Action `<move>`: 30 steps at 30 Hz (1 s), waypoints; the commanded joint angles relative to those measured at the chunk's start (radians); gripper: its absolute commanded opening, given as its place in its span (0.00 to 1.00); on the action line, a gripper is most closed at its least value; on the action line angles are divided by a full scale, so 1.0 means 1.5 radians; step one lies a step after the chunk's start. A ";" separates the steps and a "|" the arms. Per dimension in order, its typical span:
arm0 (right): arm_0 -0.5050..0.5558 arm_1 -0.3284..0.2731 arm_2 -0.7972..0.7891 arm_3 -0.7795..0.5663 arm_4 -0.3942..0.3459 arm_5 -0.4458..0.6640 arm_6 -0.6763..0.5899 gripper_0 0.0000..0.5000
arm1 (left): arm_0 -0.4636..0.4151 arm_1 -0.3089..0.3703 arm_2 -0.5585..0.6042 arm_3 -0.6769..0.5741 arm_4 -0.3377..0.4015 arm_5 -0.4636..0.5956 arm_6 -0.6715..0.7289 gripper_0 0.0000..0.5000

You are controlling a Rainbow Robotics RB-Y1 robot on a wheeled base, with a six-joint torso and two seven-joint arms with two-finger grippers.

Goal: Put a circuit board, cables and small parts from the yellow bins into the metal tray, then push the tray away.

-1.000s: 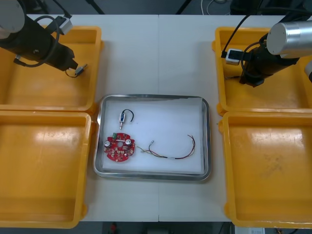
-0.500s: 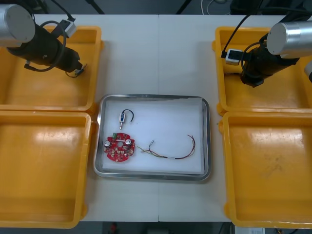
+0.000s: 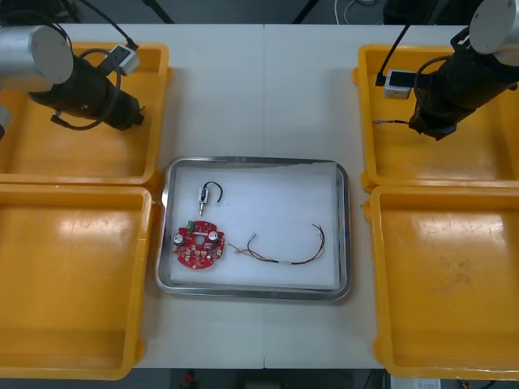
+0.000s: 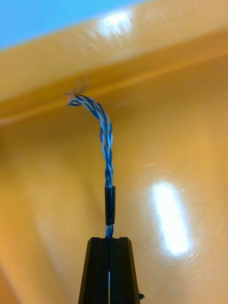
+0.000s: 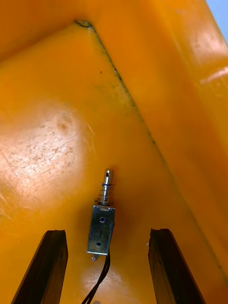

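As right jaws pinch the cable [image 4: 106,137], bin wall [image 4: 166,47] stands near.

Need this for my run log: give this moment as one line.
left tool open over small metal part, far-left bin | right tool shut on blue-white cable, far-right bin | tray holds circuit board

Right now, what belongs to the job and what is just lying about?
Job: right pincer, far right bin, shut on blue and white cable; left pincer, far left bin, open over a small metal part; metal tray holding circuit board, red and yellow cable, second part.
Idle: near left bin, near right bin.
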 commanded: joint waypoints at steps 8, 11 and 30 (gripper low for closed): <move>-0.005 -0.030 -0.042 -0.188 0.006 0.219 -0.003 0.00 | -0.031 -0.009 -0.042 0.025 0.000 -0.055 -0.050 1.00; -0.005 -0.030 -0.043 -0.231 0.002 0.267 -0.038 0.00 | -0.031 -0.009 -0.053 0.035 0.005 -0.074 -0.054 1.00; -0.004 -0.020 0.032 -0.429 -0.113 0.285 -0.291 0.00 | -0.031 -0.006 -0.047 0.036 0.025 -0.065 -0.048 0.00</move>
